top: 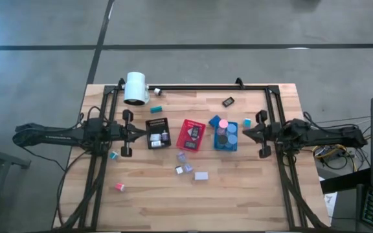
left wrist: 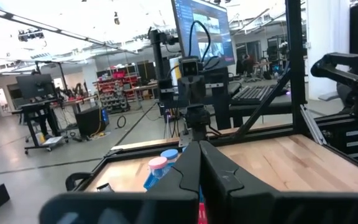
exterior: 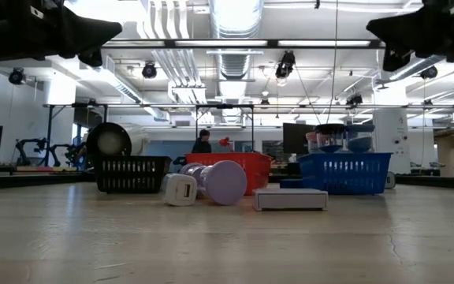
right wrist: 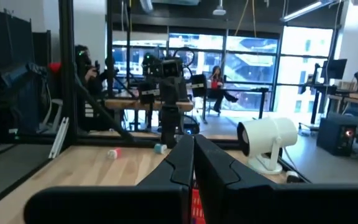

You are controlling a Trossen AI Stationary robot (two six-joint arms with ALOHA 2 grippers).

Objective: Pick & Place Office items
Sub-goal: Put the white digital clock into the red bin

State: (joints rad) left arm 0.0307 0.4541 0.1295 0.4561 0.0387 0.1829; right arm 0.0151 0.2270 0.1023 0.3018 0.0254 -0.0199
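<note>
Office items [top: 201, 175] are scattered on the table [top: 238, 194]; left claw [top: 144, 132] and right claw [top: 243, 132] are pressed together, empty.

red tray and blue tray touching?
Apart. The high view shows a strip of bare wood between the red tray and the blue tray, running the length of their facing sides.

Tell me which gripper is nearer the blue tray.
Right. The right gripper hangs shut just beside the blue tray, at its outer edge. The left gripper, also shut, sits beyond the black tray and red tray.
</note>
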